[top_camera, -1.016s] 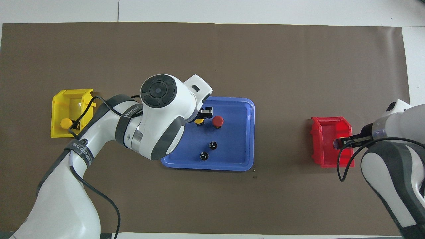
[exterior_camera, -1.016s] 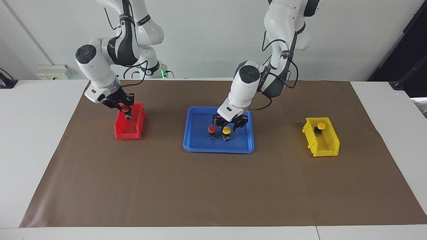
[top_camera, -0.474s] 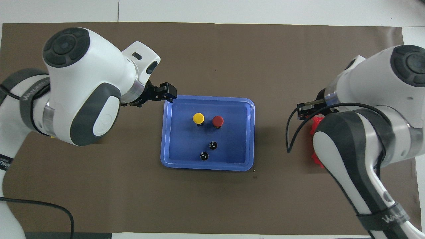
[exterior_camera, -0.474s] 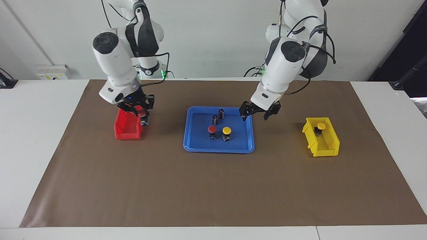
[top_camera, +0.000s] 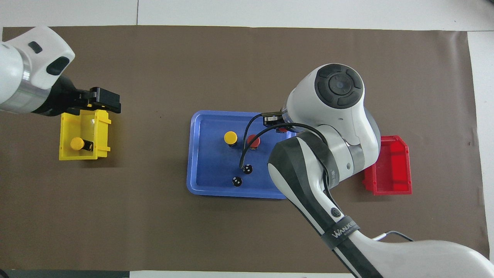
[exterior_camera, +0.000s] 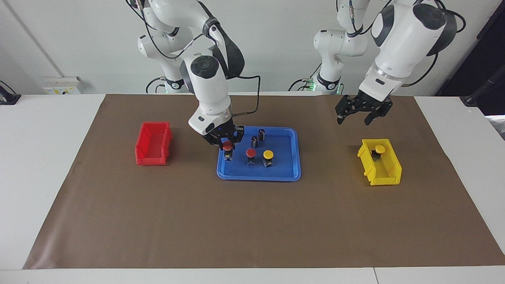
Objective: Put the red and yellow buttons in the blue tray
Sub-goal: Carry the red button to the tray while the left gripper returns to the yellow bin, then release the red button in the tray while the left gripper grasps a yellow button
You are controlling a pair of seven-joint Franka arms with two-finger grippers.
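Note:
The blue tray (exterior_camera: pixel 258 176) holds a red button (exterior_camera: pixel 251 153) and a yellow button (exterior_camera: pixel 268 154) side by side. My right gripper (exterior_camera: pixel 225 141) is shut on a second red button (exterior_camera: pixel 227 146), low over the tray's end toward the right arm. My left gripper (exterior_camera: pixel 355 119) is open and empty, up in the air over the mat beside the yellow bin (exterior_camera: pixel 384 173). A second yellow button (exterior_camera: pixel 379 149) sits in that bin. In the overhead view the tray (top_camera: pixel 193 154), both tray buttons (top_camera: pixel 230 137) (top_camera: pixel 253 141) and the left gripper (top_camera: pixel 105 101) show; the right arm hides most of the held button.
Two dark grey cylinders (exterior_camera: pixel 254 141) (exterior_camera: pixel 262 134) stand in the tray, nearer to the robots than the buttons. The red bin (exterior_camera: pixel 154 142) toward the right arm's end holds nothing. A brown mat (exterior_camera: pixel 252 221) covers the table.
My right gripper carried the red button from over the red bin to the tray. My left gripper moved from the tray's edge up and over toward the yellow bin.

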